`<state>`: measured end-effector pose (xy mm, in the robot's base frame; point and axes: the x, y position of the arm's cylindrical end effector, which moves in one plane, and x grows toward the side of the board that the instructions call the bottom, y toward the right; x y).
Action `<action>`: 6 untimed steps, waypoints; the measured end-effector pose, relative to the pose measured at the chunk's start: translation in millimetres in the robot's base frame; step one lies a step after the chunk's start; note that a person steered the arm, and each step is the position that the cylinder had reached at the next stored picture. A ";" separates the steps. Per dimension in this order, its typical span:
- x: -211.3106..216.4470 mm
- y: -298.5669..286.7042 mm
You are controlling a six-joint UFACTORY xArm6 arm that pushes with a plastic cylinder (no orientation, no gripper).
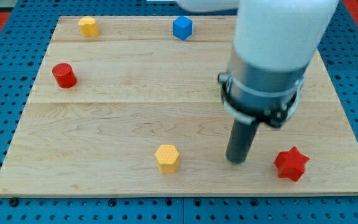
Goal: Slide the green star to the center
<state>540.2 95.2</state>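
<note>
No green star shows in the camera view; the arm's wide white and grey body hides much of the board's right part. My tip (pixel 235 160) rests on the wooden board (pixel 104 124) near the view's bottom, right of centre. A red star (pixel 291 164) lies just to the tip's right, apart from it. A yellow hexagonal block (pixel 167 157) lies to the tip's left, well apart from it.
A red cylinder (pixel 63 75) stands at the view's left. A yellow heart-shaped block (pixel 88 26) sits at the top left. A blue cube (pixel 182 27) sits at the top centre. Blue pegboard surrounds the board.
</note>
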 end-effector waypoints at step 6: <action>-124.0 -97.0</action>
